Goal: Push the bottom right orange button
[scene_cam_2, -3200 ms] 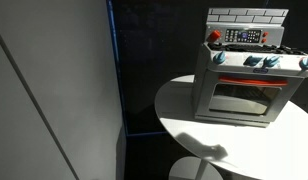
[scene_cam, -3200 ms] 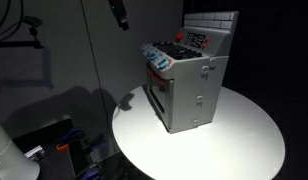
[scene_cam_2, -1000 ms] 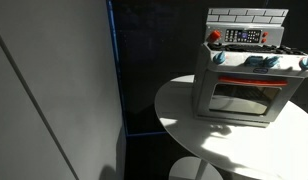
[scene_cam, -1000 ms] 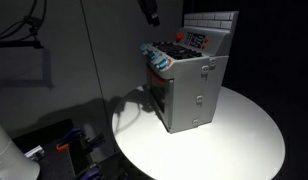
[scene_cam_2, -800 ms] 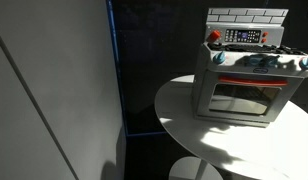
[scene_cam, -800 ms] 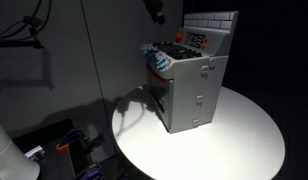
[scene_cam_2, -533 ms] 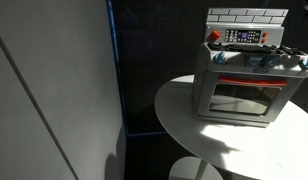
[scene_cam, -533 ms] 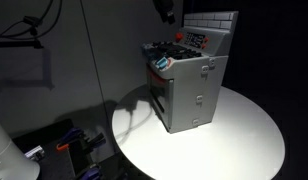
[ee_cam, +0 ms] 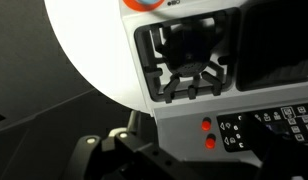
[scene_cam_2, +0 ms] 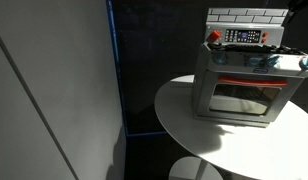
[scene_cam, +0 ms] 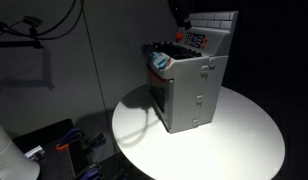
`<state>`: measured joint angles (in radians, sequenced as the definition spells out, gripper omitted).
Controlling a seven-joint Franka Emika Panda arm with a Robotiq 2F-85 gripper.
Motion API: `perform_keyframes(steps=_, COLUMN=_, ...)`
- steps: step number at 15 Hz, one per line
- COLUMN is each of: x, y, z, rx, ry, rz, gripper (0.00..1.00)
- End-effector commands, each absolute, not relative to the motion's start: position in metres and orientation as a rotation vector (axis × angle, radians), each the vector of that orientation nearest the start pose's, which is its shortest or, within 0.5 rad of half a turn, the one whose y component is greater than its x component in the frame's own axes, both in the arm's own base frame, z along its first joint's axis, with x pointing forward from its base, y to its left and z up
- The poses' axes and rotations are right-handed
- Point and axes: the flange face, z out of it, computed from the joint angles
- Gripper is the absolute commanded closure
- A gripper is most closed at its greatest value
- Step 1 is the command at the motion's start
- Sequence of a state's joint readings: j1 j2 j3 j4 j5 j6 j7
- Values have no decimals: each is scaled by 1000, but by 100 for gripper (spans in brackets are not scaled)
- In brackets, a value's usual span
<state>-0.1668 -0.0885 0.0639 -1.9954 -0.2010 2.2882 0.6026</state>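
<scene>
A grey toy stove stands on a round white table; it shows in both exterior views. In the wrist view its back panel carries two small orange buttons, one above the other, next to a black keypad. A black burner grate lies beyond them. My gripper hangs dark above the stove's back panel at the top edge of an exterior view. In the wrist view only dark gripper parts show at the bottom. The fingertips are hidden.
The table's round edge drops off to a dark floor. A grey wall panel stands beside the table. Clutter lies low and cables hang high beside the table. The stove's tiled backsplash rises right next to the gripper.
My gripper has moved steadily across the top of the exterior view, from beside the stove to above its back panel. The stove has not moved.
</scene>
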Motion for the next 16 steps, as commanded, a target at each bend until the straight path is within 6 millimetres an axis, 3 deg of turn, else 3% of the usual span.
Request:
perform_keyframes(steps=1, x=591, y=-73, z=537, rx=-3000, ry=988, rz=-666, gripper=0)
perform_keyframes(steps=11, x=632, y=-85, z=517, rx=-2990, ry=997, rz=-649, gripper=0)
perform_keyframes(steps=16, x=640, y=-88, z=514, rx=-2987, ry=1024, rz=-656, gripper=0)
